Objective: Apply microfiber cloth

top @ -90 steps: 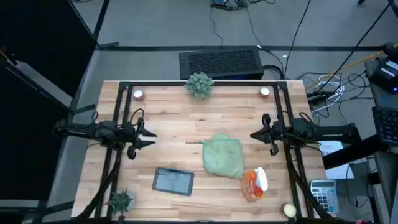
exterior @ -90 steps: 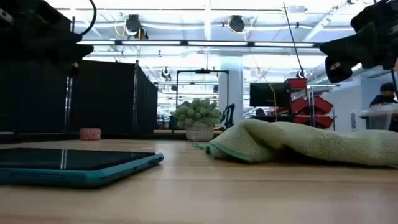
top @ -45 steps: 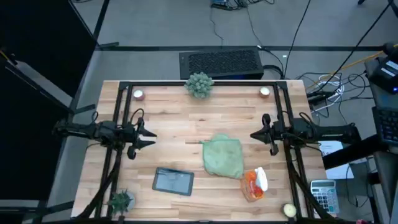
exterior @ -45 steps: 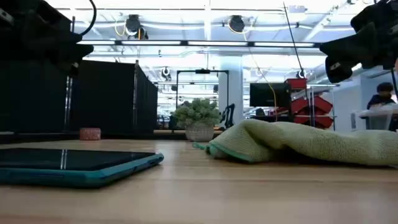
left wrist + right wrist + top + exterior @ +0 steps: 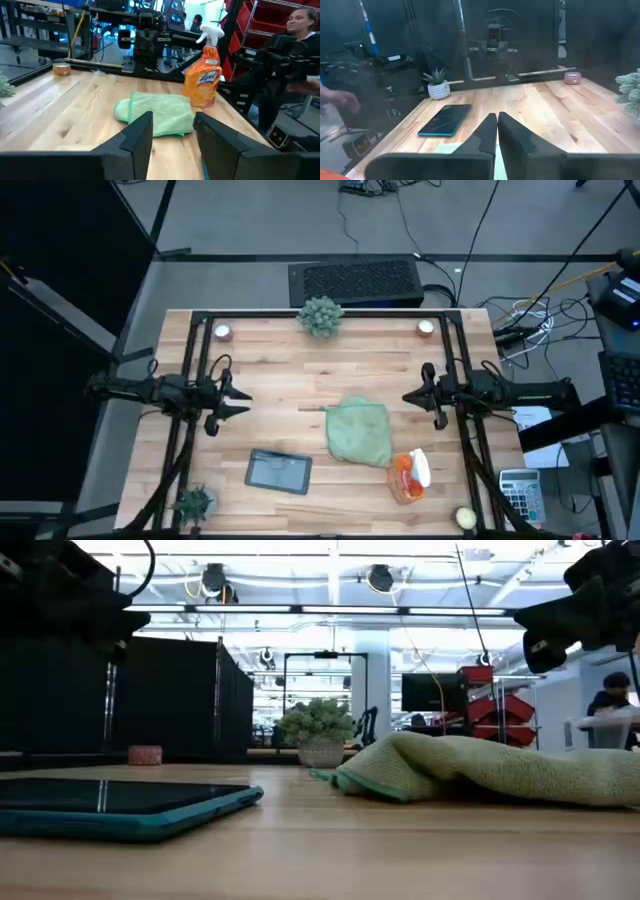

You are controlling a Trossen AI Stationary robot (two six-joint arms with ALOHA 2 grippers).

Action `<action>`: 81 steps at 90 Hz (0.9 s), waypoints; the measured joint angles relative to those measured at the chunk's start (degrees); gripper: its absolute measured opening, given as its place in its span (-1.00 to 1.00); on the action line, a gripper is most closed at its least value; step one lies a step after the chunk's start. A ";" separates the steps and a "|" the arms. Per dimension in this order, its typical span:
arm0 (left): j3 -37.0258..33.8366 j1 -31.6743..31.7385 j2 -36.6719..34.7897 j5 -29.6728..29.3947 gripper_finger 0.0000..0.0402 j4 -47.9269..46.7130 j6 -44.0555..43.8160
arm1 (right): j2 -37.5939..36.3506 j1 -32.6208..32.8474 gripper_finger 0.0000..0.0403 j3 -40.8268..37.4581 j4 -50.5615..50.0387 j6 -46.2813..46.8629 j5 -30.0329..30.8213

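The pale green microfiber cloth point(image 5: 360, 431) lies crumpled on the wooden table right of centre, also seen in the low view point(image 5: 480, 770) and the left wrist view point(image 5: 156, 113). A dark tablet point(image 5: 279, 471) in a teal case lies flat to its near left. My left gripper point(image 5: 242, 399) hovers open over the table's left part, pointing toward the cloth. My right gripper point(image 5: 408, 395) hovers shut over the right part, just beyond the cloth's far right corner. Neither touches anything.
An orange spray bottle point(image 5: 410, 475) stands near the cloth's right near corner. A round green plant ball point(image 5: 320, 315) sits at the far edge, a small potted plant point(image 5: 195, 502) at the near left, candles point(image 5: 222, 332) at the far corners. A black frame point(image 5: 200, 380) borders the table.
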 joint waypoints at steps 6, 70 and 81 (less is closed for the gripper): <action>-0.01 0.00 0.01 0.02 -0.33 0.00 0.00 | -0.01 0.01 -1.00 -0.01 0.01 -0.02 0.01; -0.12 0.00 0.00 -0.39 -0.33 0.83 -19.34 | 0.01 -0.03 -1.00 -0.01 10.87 21.02 12.12; -0.12 0.00 -0.01 -0.50 -0.33 1.04 -28.54 | 0.65 -0.01 -1.00 0.01 15.05 17.67 13.98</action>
